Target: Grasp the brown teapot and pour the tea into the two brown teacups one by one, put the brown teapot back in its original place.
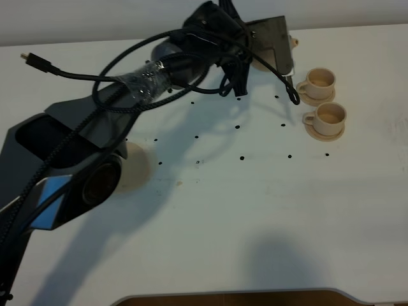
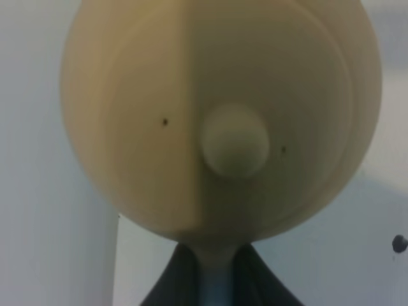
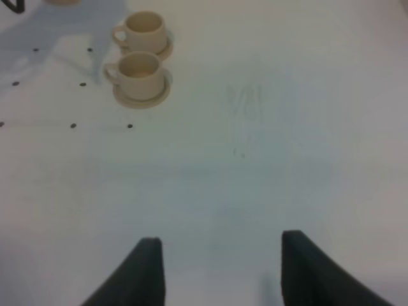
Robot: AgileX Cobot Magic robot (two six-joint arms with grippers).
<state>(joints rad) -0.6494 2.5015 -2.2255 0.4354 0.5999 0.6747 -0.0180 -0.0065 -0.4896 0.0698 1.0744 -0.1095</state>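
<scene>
The brown teapot (image 2: 217, 108) fills the left wrist view, seen from above its knobbed lid. My left gripper (image 2: 217, 280) is shut on its handle. In the high view the left arm reaches to the back right and hides most of the teapot; only its spout (image 1: 294, 42) shows, just behind and left of the cups. The two brown teacups (image 1: 318, 79) (image 1: 329, 115) stand on small saucers at the right, also in the right wrist view (image 3: 144, 29) (image 3: 137, 69). A faint tan patch shows on the table at the left, partly behind the arm. My right gripper (image 3: 220, 271) is open and empty, well above bare table.
The left arm's cable loops (image 1: 191, 76) hang over the back middle of the table. A loose plug (image 1: 29, 58) hangs at the back left. Small black dots (image 1: 242, 157) mark the white tabletop. The table's front edge (image 1: 229, 294) runs along the bottom.
</scene>
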